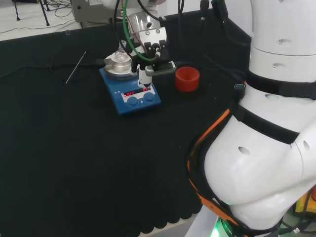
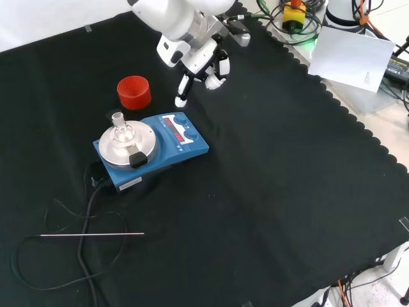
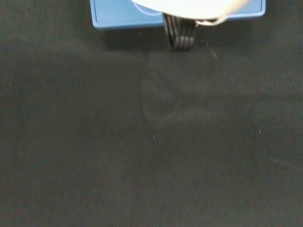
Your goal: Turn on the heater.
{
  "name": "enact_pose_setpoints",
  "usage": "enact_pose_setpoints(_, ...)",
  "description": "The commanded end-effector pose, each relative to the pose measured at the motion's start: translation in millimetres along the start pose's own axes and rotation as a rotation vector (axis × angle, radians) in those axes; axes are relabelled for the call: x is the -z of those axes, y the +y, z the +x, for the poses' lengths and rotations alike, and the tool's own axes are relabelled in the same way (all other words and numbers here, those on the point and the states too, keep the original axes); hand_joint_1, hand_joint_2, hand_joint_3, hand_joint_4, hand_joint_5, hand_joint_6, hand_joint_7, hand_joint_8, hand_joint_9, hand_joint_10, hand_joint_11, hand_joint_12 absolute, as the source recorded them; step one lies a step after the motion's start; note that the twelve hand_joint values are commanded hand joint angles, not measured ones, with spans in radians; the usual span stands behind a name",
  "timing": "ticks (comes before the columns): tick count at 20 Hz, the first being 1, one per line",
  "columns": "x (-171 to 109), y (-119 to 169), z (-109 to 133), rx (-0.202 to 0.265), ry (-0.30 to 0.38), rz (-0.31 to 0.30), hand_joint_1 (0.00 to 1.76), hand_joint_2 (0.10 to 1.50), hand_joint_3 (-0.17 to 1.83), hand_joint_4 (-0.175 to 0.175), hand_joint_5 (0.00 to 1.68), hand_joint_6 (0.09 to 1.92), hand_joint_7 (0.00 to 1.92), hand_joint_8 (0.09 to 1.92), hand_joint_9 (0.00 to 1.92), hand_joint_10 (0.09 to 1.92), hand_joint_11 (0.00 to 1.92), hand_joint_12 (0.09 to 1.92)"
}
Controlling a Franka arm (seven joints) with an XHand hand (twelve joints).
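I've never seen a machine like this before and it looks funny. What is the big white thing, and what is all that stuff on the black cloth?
The big white shape is a robot arm. At its end is a black and white hand, much like yours. One picture is taken from behind the arm, one from the front, and one from a camera at the wrist. On the black cloth sits a blue heater with a round metal plate, two knobs and red lit numbers. A small glass flask stands on the plate. Beside the heater are a red cup and a thin metal rod. The hand holds nothing. One finger points down towards the heater's knobs.
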State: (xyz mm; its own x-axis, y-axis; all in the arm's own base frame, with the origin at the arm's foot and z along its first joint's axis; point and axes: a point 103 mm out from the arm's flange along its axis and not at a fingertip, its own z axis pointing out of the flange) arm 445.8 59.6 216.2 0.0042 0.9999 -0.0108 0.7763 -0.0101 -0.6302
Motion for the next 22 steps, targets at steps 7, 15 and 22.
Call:
enact_pose_setpoints(7, -20, 9, 9, 0.007, -0.069, 0.163, 1.49, 0.59, 1.22, -0.034, 0.34, 0.09, 1.75, 1.70, 1.84, 1.70, 1.83, 1.75)
enact_pose_setpoints(15, -25, 13, 15, 0.016, -0.082, 0.182, 1.49, 0.58, 1.24, -0.030, 0.33, 0.09, 1.76, 1.69, 1.84, 1.70, 1.83, 1.76)
enact_pose_setpoints(22, -32, 18, 17, 0.023, -0.084, 0.191, 1.49, 0.57, 1.25, -0.029, 0.32, 0.09, 1.76, 1.69, 1.84, 1.70, 1.83, 1.76)
